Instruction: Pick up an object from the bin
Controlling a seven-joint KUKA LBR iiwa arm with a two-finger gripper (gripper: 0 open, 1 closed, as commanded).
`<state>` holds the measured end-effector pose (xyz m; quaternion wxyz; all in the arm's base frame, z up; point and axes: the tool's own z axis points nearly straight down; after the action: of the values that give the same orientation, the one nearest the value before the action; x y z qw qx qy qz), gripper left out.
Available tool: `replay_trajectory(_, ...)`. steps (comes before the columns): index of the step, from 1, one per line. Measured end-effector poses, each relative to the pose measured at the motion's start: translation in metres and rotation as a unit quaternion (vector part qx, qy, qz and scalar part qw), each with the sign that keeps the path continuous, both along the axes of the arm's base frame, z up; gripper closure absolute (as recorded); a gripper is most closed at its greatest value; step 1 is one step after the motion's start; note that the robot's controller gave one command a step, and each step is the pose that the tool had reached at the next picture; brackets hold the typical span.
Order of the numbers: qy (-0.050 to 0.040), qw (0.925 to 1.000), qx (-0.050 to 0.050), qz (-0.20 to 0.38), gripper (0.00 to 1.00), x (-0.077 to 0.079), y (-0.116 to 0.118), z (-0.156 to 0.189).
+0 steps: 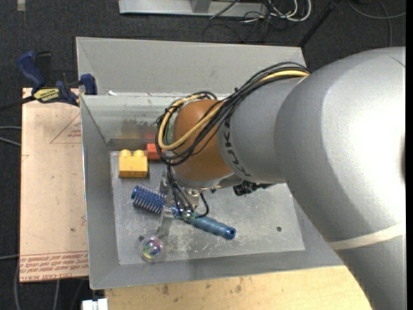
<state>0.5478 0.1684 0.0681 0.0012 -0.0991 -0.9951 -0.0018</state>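
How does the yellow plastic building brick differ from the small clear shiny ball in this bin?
Shape: the yellow plastic building brick is blocky with studs on top; the small clear shiny ball is round. Look: the brick is opaque, the ball see-through and glossy. Place: the brick lies back left in the bin, the ball near its front edge. Both lie on its floor.

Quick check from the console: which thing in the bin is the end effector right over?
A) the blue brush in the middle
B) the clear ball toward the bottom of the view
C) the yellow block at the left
A: the end effector is over the blue brush, between its bristled head and its handle. The yellow block lies up and to the left of it, and the clear ball lies below it in the view.
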Motion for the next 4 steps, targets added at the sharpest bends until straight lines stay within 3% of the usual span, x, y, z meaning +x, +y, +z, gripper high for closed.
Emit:
replay_trajectory(2, -0.0004, 1.0000, 0.002, -0.001, 0.00, 0.001, 0.000, 0.000)
replay_trajectory(3, 0.0003, 1.0000, 0.002, -0.001, 1.00, 0.000, 0.000, 0.000)
replay_trajectory(4, -0.0051, 1.0000, 0.000, 0.000, 1.00, 0.002, 0.001, 0.102)
